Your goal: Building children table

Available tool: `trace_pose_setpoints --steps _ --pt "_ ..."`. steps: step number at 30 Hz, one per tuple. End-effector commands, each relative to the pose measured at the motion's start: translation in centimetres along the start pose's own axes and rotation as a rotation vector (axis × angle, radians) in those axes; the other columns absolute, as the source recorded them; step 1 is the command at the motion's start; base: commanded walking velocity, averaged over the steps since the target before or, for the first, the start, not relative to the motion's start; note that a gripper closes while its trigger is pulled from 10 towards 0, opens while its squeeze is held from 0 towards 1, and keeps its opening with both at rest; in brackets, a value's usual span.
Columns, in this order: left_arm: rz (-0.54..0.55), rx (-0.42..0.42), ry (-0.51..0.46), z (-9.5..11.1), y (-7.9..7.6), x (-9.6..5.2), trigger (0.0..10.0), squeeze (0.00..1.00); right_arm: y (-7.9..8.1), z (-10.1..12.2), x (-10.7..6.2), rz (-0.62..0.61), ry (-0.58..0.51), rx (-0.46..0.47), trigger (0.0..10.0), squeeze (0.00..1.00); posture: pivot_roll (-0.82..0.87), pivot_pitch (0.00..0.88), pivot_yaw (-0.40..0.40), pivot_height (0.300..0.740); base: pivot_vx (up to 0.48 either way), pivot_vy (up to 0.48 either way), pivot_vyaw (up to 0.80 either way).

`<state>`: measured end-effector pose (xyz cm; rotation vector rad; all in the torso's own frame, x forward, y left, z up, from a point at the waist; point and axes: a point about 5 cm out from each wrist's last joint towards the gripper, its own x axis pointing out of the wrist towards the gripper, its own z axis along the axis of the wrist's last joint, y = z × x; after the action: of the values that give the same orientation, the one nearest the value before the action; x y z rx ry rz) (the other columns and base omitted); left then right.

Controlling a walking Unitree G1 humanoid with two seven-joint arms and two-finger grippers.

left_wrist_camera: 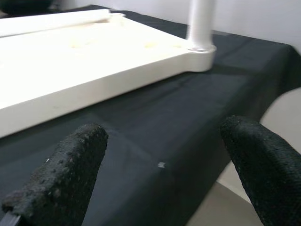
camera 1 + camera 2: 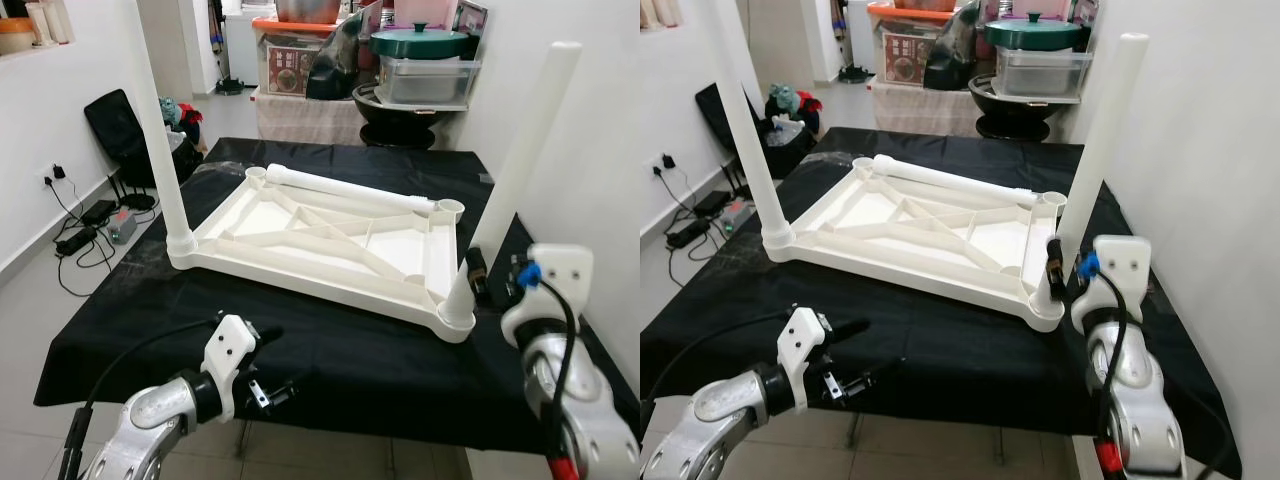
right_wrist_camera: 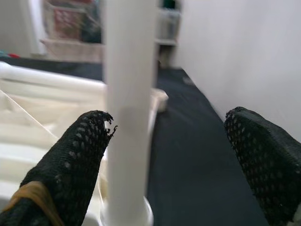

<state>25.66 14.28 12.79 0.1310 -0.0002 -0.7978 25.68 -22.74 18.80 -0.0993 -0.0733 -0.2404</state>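
A white plastic children's table top (image 2: 330, 240) lies upside down on the black-covered table (image 2: 330, 360). One white leg (image 2: 165, 130) stands upright in its near-left corner socket. Another white leg (image 2: 520, 170) stands in the near-right socket. A third leg (image 2: 350, 188) lies flat along the far side, beside an empty far-right socket (image 2: 450, 208). My right gripper (image 2: 495, 275) is open just beside the base of the near-right leg (image 3: 129, 94), which stands close to one finger (image 3: 70, 165). My left gripper (image 2: 272, 362) is open and empty, low at the table's front edge.
A white wall (image 2: 590, 120) runs close along the table's right side. Storage boxes and a green pot (image 2: 418, 42) are stacked behind the table. A black bag (image 2: 120, 130), cables and a power strip (image 2: 75, 240) lie on the floor at the left.
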Motion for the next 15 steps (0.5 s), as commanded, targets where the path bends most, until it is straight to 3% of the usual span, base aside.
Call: trace_pose_setpoints --steps 1,5,6,7,8,15 --pt "0.023 -0.014 0.002 0.0 0.4 0.1 10.0 0.0 0.3 0.5 -0.4 0.003 -0.011 0.018 10.0 1.0 0.05 0.0 -0.044 0.74 0.0 0.0 0.0" --pt "0.047 -0.028 -0.002 0.1 0.7 -0.1 10.0 0.0 2.0 0.7 -1.1 0.089 -0.028 0.083 10.0 1.0 0.05 0.0 -0.042 0.74 0.0 0.0 0.0" --pt "0.053 -0.037 0.002 0.1 0.7 -0.1 10.0 0.0 2.6 0.8 -1.2 0.117 -0.032 0.093 10.0 0.43 0.05 0.0 -0.042 0.74 0.0 0.0 0.0" --pt "0.053 -0.037 0.002 0.1 0.7 -0.1 10.0 0.0 2.6 0.8 -1.2 0.117 -0.032 0.093 10.0 0.43 0.05 0.0 -0.042 0.74 0.0 0.0 0.0" --pt "0.058 -0.042 0.006 0.1 0.8 -0.1 10.0 0.0 3.2 1.0 -1.2 0.144 -0.048 0.101 10.0 0.0 0.05 0.0 -0.042 0.74 0.0 0.0 0.0" --pt "0.072 -0.064 0.004 0.2 1.0 0.2 10.0 0.0 4.9 1.4 -0.9 0.202 -0.058 0.14 10.0 0.0 0.06 0.0 -0.046 0.74 0.0 0.411 -0.11"
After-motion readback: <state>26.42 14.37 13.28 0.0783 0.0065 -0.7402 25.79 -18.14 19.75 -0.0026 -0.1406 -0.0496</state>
